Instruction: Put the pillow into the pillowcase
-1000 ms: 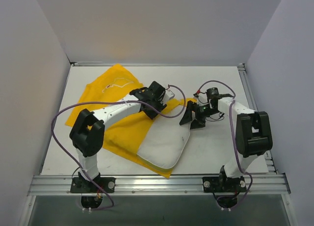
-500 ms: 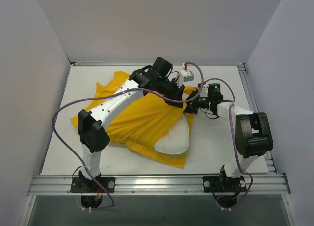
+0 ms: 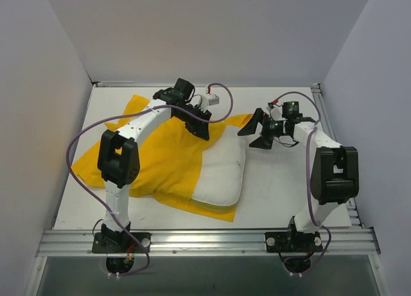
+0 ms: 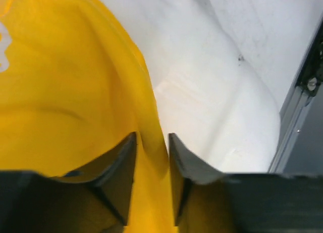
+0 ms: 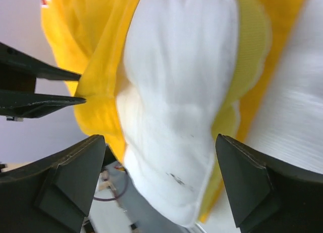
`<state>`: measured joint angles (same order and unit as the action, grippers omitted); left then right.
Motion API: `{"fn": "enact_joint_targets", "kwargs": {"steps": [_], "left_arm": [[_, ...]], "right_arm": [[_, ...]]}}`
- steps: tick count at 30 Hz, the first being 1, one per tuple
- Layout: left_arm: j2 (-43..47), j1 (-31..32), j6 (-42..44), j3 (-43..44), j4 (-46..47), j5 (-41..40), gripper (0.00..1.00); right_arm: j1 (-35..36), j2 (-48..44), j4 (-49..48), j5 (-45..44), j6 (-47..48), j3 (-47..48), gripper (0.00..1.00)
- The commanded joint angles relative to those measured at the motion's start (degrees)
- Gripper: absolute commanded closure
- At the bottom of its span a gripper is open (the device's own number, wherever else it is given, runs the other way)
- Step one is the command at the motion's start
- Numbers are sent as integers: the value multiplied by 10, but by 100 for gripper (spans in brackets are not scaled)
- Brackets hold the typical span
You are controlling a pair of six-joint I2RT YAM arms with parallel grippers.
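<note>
Grip status, left gripper (image 4: 151, 142): partly open around a fold of the pillowcase (image 4: 65, 91) at its open edge, with yellow cloth between the two fingers. The right gripper (image 3: 254, 133) is released, its jaws spread wide and holding nothing. It faces the pillow's far right corner from just beside it; contact cannot be confirmed.

Position of goods: the pillow (image 3: 221, 171) lies flat on the table (image 3: 282, 193), centre-right. Yellow cloth covers its left side and far left corner, and a yellow layer shows beneath its near edge. The pillow therefore appears to sit in the mouth of the case.

Progress, as judged: insertion has begun but is well short of complete. Most of the white face is exposed, and the bulk of the case lies slack and rumpled to the left. Outstanding work is to draw the upper layer across the exposed face and seat the pillow fully inside.

Arm pose: the left arm reaches forward over the case, with its wrist angled down at the mouth edge. The right arm stands with its elbow raised and its wrist turned leftward toward the pillow.
</note>
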<state>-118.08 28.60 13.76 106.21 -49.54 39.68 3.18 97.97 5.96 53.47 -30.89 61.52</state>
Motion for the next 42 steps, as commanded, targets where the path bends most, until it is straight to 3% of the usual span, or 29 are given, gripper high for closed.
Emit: {"fn": "enact_joint_targets", "kwargs": {"steps": [1, 2, 5, 6, 7, 13, 17, 20, 21, 23, 24, 26, 28, 30, 31, 32, 33, 35, 36, 40, 42], "left_arm": [[31, -6, 32, 7, 19, -15, 55], [34, -6, 20, 11, 19, -16, 44], [73, -9, -4, 1, 18, -19, 34], [113, -11, -3, -12, 14, -26, 20], [136, -11, 9, -56, 9, -55, 13], [254, -22, 87, -209, -101, -167, 10], [279, -26, 125, -342, -116, -224, 18], [253, -25, 114, -375, -78, -219, 29], [226, -25, 105, -373, -40, -215, 32], [188, -26, 80, -349, 1, -217, 42], [143, -27, 72, -303, 33, -220, 47], [98, -32, 51, -232, 40, -211, 60], [57, -38, 38, -135, 40, -198, 65], [46, -39, 38, -90, 39, -192, 66], [46, -39, 39, -74, 35, -191, 65], [49, -40, 40, -53, 29, -186, 62], [59, -40, 41, -51, 18, -187, 51], [79, -40, 39, -69, 16, -190, 40], [102, -40, 36, -78, 17, -195, 32], [154, -21, -23, -122, 35, -223, 23], [169, 1, -49, -144, 41, -250, 21]], "right_arm": [[-51, -9, 220, -66, 198, 125, 4], [-63, -4, 297, -80, 227, 147, 4], [-70, -4, 433, -78, 327, 193, 5], [-66, -16, 457, -66, 360, 186, 5], [-60, -23, 476, -55, 376, 159, 5], [64, -28, 518, -29, 407, 52, 6], [102, 19, 497, 24, 394, 20, 10], [102, 56, 450, 61, 367, 25, 23], [102, 71, 432, 61, 351, 32, 34], [91, 85, 370, 61, 286, 47, 46], [85, 99, 353, 66, 267, 73, 58], [63, 109, 314, 62, 231, 102, 70], [47, 108, 294, 40, 195, 137, 89], [24, 106, 281, 30, 188, 157, 96], [16, 105, 282, 25, 180, 176, 96], [7, 106, 283, 19, 178, 181, 88], [3, 103, 284, 18, 175, 185, 80], [-2, 90, 283, 21, 168, 172, 58], [0, 84, 284, 17, 167, 164, 40], [8, 54, 283, -17, 177, 100, 25], [18, 49, 278, -36, 184, 72, 23]]}}
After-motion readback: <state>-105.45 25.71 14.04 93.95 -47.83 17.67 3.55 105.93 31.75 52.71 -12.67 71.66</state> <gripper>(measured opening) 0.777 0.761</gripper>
